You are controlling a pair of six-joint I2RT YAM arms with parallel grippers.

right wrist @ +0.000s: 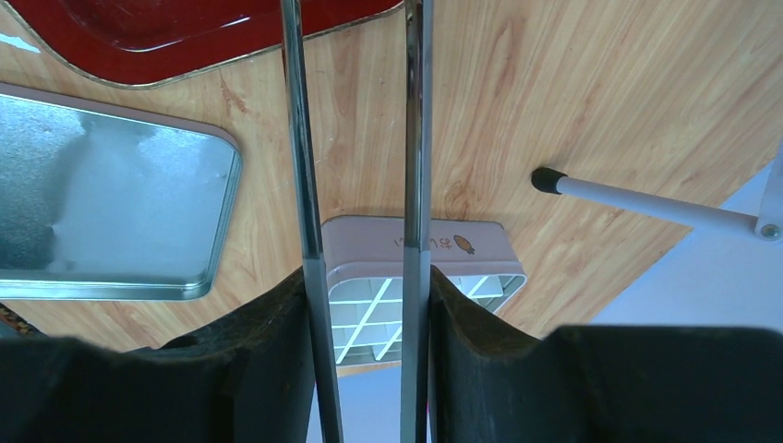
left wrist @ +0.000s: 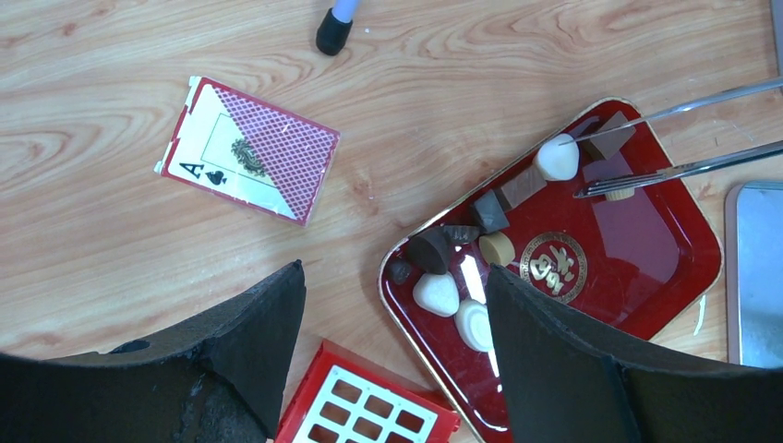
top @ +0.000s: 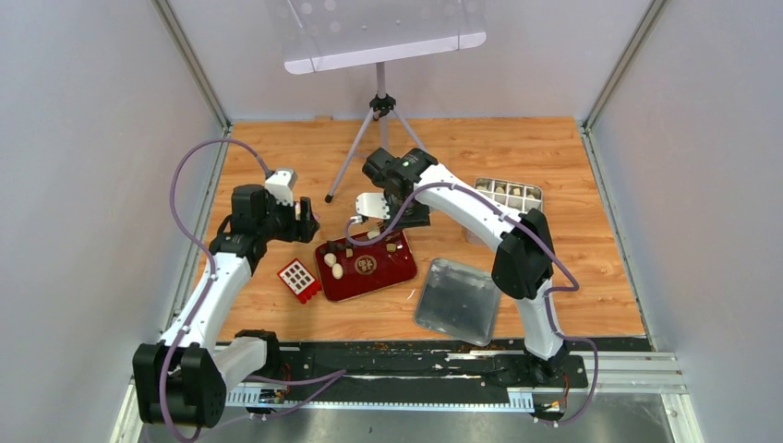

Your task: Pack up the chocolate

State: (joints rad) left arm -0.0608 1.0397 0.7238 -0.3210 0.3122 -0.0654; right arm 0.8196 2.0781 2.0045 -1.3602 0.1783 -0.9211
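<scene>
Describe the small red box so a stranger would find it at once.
Start at the glossy red tray in the middle of the wooden table. Just off its left end lies the small red box, far smaller than the tray. The tray has a gold emblem and loose chocolates, but the box's top is a white grid with dark square openings.

Wood-grain tabletop (top: 554, 157), plain grey walls (top: 83, 138), tripod (top: 379, 109) holding white panel (top: 388, 41) at back
</scene>
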